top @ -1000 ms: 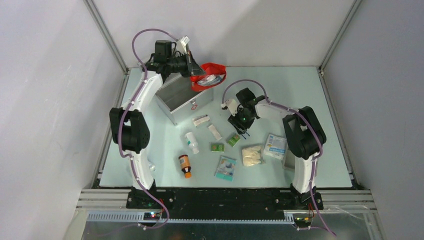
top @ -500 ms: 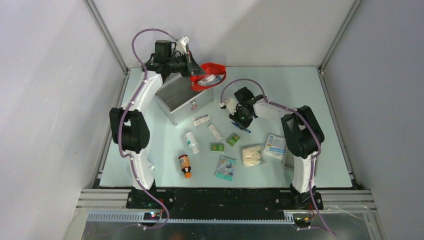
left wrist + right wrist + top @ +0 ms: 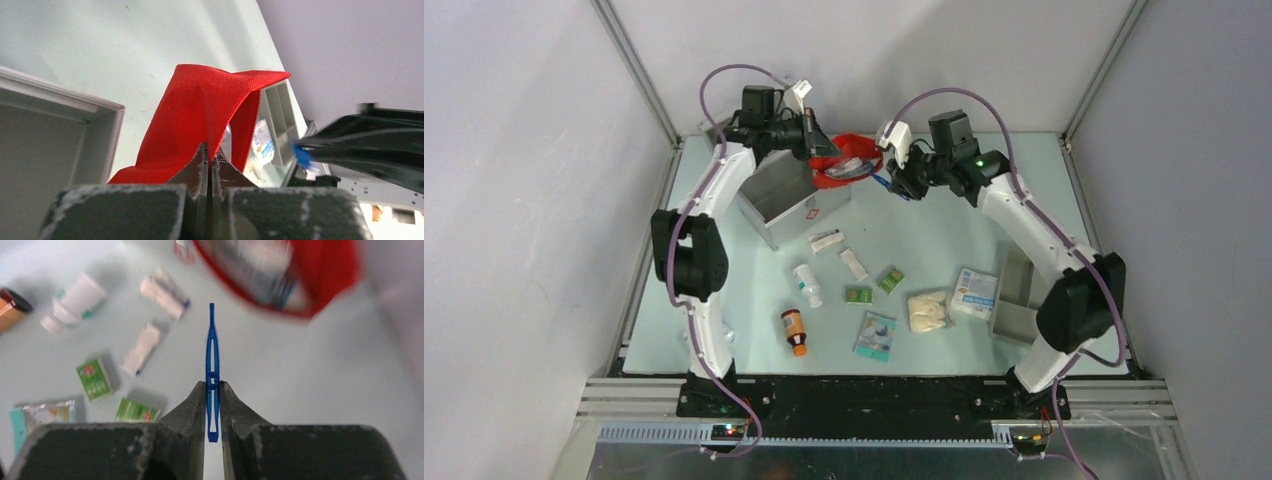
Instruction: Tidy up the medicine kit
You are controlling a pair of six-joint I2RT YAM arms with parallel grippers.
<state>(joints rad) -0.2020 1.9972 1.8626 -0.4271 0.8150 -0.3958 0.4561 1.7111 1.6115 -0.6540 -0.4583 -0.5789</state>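
My left gripper (image 3: 209, 151) is pinched shut on the red pouch's (image 3: 200, 107) rim, just right of the open silver case (image 3: 784, 190). Farther right of the case, my right gripper (image 3: 213, 386) clamps blue tweezers (image 3: 212, 340) above bare table (image 3: 924, 240).

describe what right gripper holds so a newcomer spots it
Start at the silver medicine kit at the table's far left; a red pouch is held up just right of it. Beside the pouch, the right gripper pinches blue plastic tweezers, the only thin blue thing there.
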